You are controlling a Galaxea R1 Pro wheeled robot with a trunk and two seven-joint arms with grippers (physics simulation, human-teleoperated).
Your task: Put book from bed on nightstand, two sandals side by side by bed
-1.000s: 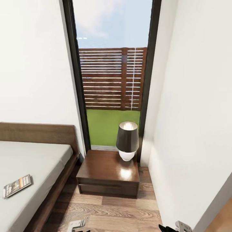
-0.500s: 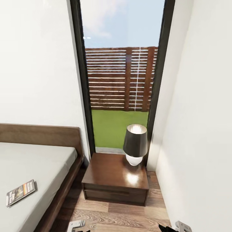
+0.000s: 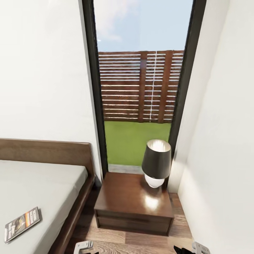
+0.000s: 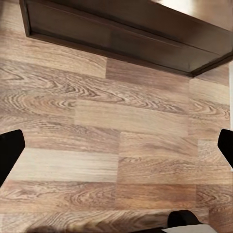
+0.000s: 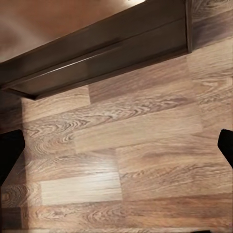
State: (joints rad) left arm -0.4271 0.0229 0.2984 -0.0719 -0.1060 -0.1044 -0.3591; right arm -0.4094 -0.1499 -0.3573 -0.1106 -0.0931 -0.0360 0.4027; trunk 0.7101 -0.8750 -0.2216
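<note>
The book (image 3: pixel 22 224), a thin dark paperback with an orange band, lies flat on the off-white mattress of the bed (image 3: pixel 42 183) at the lower left of the head view. The nightstand (image 3: pixel 135 201), dark brown with a drawer front, stands between the bed and the right wall, under the window. Its front also crosses the left wrist view (image 4: pixel 121 39) and the right wrist view (image 5: pixel 97 58). My left gripper (image 4: pixel 116 148) and right gripper (image 5: pixel 116 148) hang open over bare plank floor just in front of the nightstand, holding nothing. The sandals are out of view.
A dark-shaded lamp with a white base (image 3: pixel 156 164) stands on the nightstand's back right corner. The white wall (image 3: pixel 225 158) runs close along the right. The bed's dark headboard (image 3: pixel 46 151) meets the left wall. A narrow strip of wood floor (image 3: pixel 141 243) lies between bed and wall.
The whole head picture has slid right and slightly down, so the camera has turned left and moved closer. The book, bed, nightstand and lamp stay where they were.
</note>
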